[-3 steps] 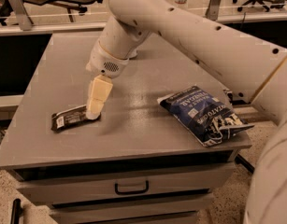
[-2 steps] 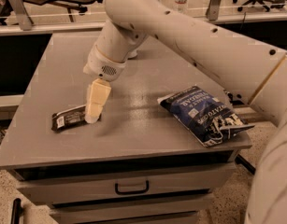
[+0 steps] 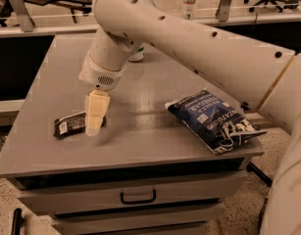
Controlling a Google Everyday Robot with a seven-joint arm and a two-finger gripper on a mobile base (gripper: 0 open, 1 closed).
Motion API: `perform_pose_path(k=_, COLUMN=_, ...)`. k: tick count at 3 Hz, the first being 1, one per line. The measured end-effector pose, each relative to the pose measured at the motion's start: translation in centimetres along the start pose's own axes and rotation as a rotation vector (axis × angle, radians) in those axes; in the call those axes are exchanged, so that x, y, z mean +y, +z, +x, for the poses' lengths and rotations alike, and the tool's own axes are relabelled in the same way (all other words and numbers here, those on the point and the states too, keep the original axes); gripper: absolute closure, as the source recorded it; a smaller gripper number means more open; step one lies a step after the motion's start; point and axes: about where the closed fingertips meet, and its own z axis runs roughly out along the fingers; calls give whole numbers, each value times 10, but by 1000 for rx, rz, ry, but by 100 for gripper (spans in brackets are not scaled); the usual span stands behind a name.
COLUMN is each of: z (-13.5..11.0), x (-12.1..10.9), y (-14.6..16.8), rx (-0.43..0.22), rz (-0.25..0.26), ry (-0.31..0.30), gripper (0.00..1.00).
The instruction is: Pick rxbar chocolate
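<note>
The robot arm (image 3: 189, 48) is reaching from the right across the grey worktop (image 3: 140, 136).
A blue chip bag (image 3: 213, 119) is lying near right. The gripper (image 3: 94, 125) is pointing down over the right end of the rxbar chocolate (image 3: 69, 125), which is lying flat near the left edge. Whether the gripper is wide or narrow cannot be told.

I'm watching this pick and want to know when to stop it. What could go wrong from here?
The gripper sits at one end of the rxbar chocolate, not its middle, so a grasp might catch only the wrapper's end and slip. The bar lies flat on the table, so the gripper could scrape the top or shove it. It also lies near the table's edge; a push might slide it off.
</note>
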Motion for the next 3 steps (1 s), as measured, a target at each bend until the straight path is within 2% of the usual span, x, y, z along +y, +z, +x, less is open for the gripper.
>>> perform_pose_path(k=1, z=4, x=5, y=5, rx=-52, rz=5, ry=45, gripper=0)
perform_pose_path(k=2, z=1, x=11, y=17, rx=-88, rz=-9, ry=63, gripper=25)
perform_pose_path(k=3, z=-3, x=14, y=23, rx=-98, rz=-23, ry=65, gripper=56)
